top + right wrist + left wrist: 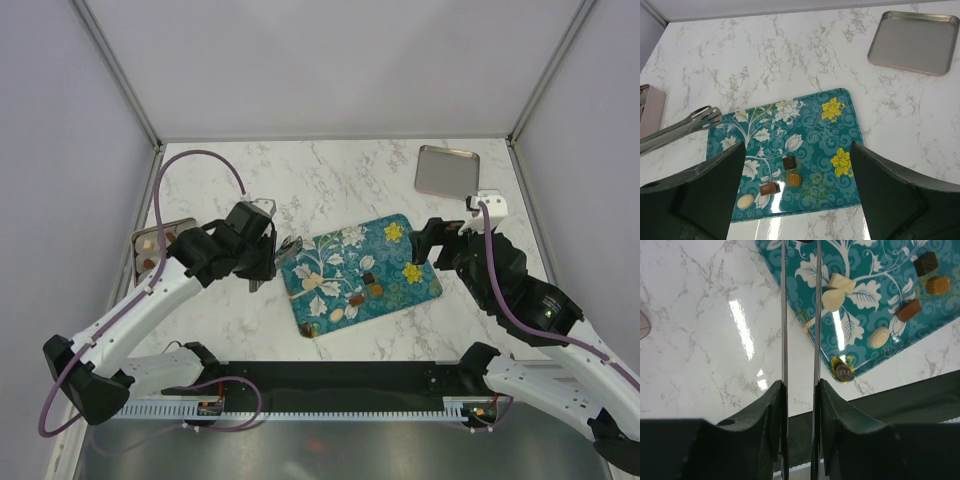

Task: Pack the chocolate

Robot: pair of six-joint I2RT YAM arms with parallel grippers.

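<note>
1. Left wrist view cuts the tongs (784, 315) off at its top edge, so we cannot see their tips. A dark reddish sliver shows between the blades there, and we cannot tell what it is.
2. From above, the tips reach the left edge of the teal tray (820, 132), but they are too small for us to judge whether they touch anything.
3. A shallow box (150, 240) lies well left of the tray, partly hidden by the left arm, and we can make out brown pieces inside.
4. The left gripper (800, 390) is clamped on the tongs and squeezes the two blades nearly parallel, with a narrow gap between them.
5. The right gripper (797, 147) hangs at the tray's right edge. Its jaws are spread wide, and it neither holds nor touches anything.
6. The chocolate (908, 310) lies loose on the tray's near left part in dark, caramel, brown and cream pieces. One round piece sits at the tray's near corner.
7. A flat metal pan (447, 170) rests beyond the tray's far right corner, well apart from it.
</note>
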